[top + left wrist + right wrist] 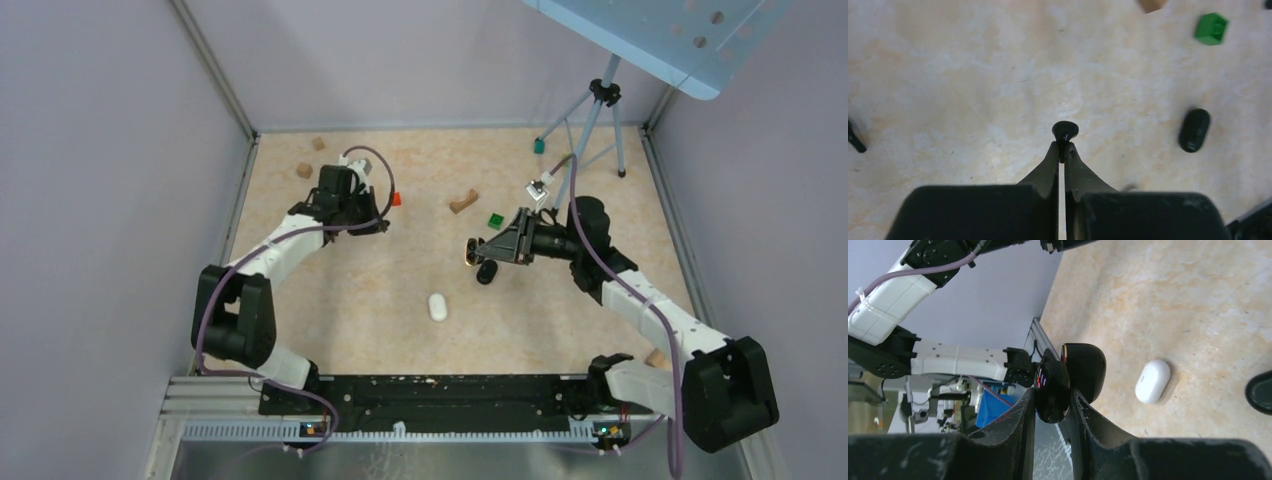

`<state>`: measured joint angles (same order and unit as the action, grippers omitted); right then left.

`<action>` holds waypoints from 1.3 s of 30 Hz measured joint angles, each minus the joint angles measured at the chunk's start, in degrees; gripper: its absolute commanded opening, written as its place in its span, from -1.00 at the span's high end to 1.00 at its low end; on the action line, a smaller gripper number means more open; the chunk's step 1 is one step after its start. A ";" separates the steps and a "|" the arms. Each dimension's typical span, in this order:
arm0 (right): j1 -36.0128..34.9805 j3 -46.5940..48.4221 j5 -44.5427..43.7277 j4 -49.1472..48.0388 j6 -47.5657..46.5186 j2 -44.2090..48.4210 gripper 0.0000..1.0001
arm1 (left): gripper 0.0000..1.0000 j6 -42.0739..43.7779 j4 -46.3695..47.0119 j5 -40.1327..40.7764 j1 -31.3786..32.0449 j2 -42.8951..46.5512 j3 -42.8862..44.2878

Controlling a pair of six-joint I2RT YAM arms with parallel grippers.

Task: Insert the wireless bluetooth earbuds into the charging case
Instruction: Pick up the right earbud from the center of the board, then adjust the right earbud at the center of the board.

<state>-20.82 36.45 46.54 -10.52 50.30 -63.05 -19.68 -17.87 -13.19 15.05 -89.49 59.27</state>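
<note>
On the beige marbled tabletop (400,290), we find the right gripper (1052,392) clamped on the glossy black open charging case (1083,372). A white oval pod (438,306) lies between the arms. The left gripper (1062,150) is clenched on the small black earbud (1065,131), whose rounded head protrudes past the fingertips.

Glossy black earbud (1065,131), glossy charging case (1050,385)
</note>
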 measured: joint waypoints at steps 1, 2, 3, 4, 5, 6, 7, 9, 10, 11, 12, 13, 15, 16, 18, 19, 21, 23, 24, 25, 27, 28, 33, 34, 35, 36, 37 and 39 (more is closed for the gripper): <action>0.00 0.35 1.18 -0.09 -0.28 -0.31 1.00 | 1.00 0.35 0.61 -1.75 0.00 1.62 0.11; 0.00 0.61 2.19 -0.26 -0.37 -0.52 1.00 | 1.00 0.48 1.03 -3.28 0.02 2.91 0.35; 0.00 0.81 3.37 -0.48 -0.39 -0.76 1.00 | 1.00 0.55 1.42 -5.14 0.02 4.04 0.76; 0.00 0.85 4.66 -1.03 -0.33 -1.05 1.00 | 1.00 0.55 1.86 -6.97 0.02 4.94 1.18; 0.00 0.85 5.38 -1.46 -0.15 -1.31 1.00 | 1.00 0.52 2.25 -8.90 0.04 5.57 1.55; 0.00 0.85 6.80 -2.51 0.24 -1.99 1.00 | 1.00 0.50 2.89 -10.95 0.04 6.19 1.79; 0.00 0.85 7.80 -3.56 0.52 -2.64 1.00 | 1.00 0.48 3.50 -12.87 0.04 6.69 1.84; 0.00 0.98 9.60 -5.14 1.36 -4.24 1.00 | 1.00 0.17 4.79 -16.52 0.04 7.82 1.79; 0.00 1.18 10.43 -5.70 1.75 -5.14 1.00 | 1.00 0.07 5.53 -17.79 0.07 8.41 1.73; 0.00 1.31 10.97 -6.43 1.95 -5.88 1.00 | 1.00 -0.17 7.06 -19.10 0.07 9.20 1.29; 0.00 1.49 11.69 -7.21 2.43 -6.71 1.00 | 1.00 -0.42 8.46 -20.17 0.07 10.10 0.66; 0.00 1.53 12.11 -8.24 2.89 -7.32 1.00 | 1.00 -0.70 10.36 -21.20 0.07 11.21 -0.31; 0.00 1.53 13.09 -10.91 4.59 -8.39 1.00 | 1.00 -1.33 14.45 -23.37 0.24 13.88 -2.91; 0.00 1.53 13.49 -12.55 5.51 -8.76 1.00 | 1.00 -1.40 16.76 -24.24 0.44 15.34 -4.42; 0.00 1.53 14.12 -15.43 7.19 -9.27 1.00 | 1.00 -1.38 20.92 -25.68 1.25 18.36 -7.10; 0.00 1.53 14.40 -16.76 8.02 -9.53 1.00 | 1.00 -1.36 22.29 -26.10 1.55 19.34 -7.93; 0.00 1.49 14.84 -20.13 10.56 -10.43 1.00 | 1.00 -1.33 26.14 -26.93 2.14 21.68 -9.99; 0.00 1.33 15.26 -24.76 14.16 -11.96 1.00 | 1.00 -1.22 29.38 -27.54 2.47 23.30 -11.63; 0.00 1.05 15.32 -27.69 16.17 -12.85 1.00 | 1.00 -1.16 30.84 -27.80 2.54 23.78 -12.20; 0.00 0.55 15.50 -31.32 18.60 -13.86 1.00 | 1.00 -1.16 32.24 -28.11 2.62 24.11 -12.61; 0.00 -0.66 15.85 -37.62 23.06 -15.85 1.00 | 1.00 -1.09 34.58 -29.09 2.69 24.20 -12.92; 0.00 -1.22 16.00 -40.63 25.38 -16.98 1.00 | 1.00 -1.07 35.28 -29.66 2.69 24.20 -12.92; -0.04 -1.97 16.09 -47.43 31.65 -19.08 1.00 | 1.00 -2.99 40.00 -34.27 2.78 24.09 -12.90; -0.07 -1.97 16.04 -47.93 32.09 -19.06 1.00 | 1.00 -3.58 40.89 -34.95 2.84 23.96 -12.90; -0.15 -1.97 15.91 -48.06 32.24 -18.97 1.00 | 1.00 -4.39 41.75 -35.76 3.02 23.87 -12.90; -0.37 -1.97 15.65 -47.30 31.98 -18.71 1.00 | 1.00 -4.92 42.25 -36.35 3.17 23.78 -12.87; -0.48 -1.97 15.39 -45.92 31.30 -18.27 1.00 | 1.00 -5.42 42.60 -36.98 3.43 23.61 -12.81; -0.85 -1.97 14.40 -41.38 28.65 -16.61 1.00 | 1.00 -5.75 42.62 -37.64 4.17 23.32 -12.52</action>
<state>-21.67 34.48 60.95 -51.90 78.96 -79.66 -25.43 24.75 -50.83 19.22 -66.17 46.74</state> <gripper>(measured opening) 0.253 0.012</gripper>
